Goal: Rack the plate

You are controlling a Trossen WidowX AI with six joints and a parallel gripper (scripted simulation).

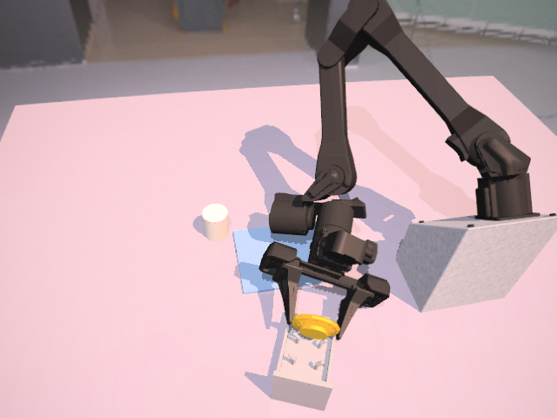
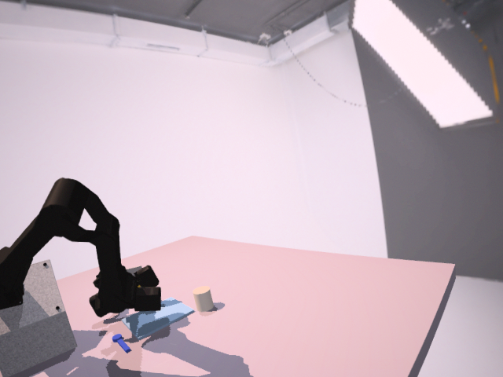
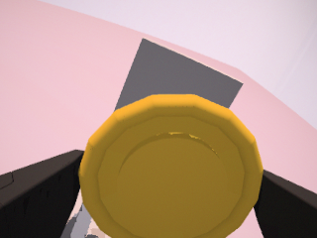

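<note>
The yellow round plate [image 1: 314, 320] [image 3: 173, 188] is held by opposite edges between the fingers of my gripper [image 1: 314, 330] [image 3: 170, 171]. It is tilted, with its broad face toward the wrist camera. In the top view it shows at the arm-side end of the white dish rack [image 1: 301, 391], over the rack's back edge. Several small rails stand up from the rack floor, nearer the camera than the plate. Whether the plate touches the rack I cannot tell. In the exterior view the gripper and arm hide nearly all of the plate and the rack.
A light blue mat [image 1: 251, 260] [image 2: 178, 310] lies behind the rack, partly under the arm. A cream cylinder [image 1: 216, 222] [image 2: 203, 299] stands beside the mat. A small blue object [image 2: 122, 345] lies near the mat. The arm's grey base block [image 1: 472, 265] [image 2: 36, 341] stands at the right in the top view.
</note>
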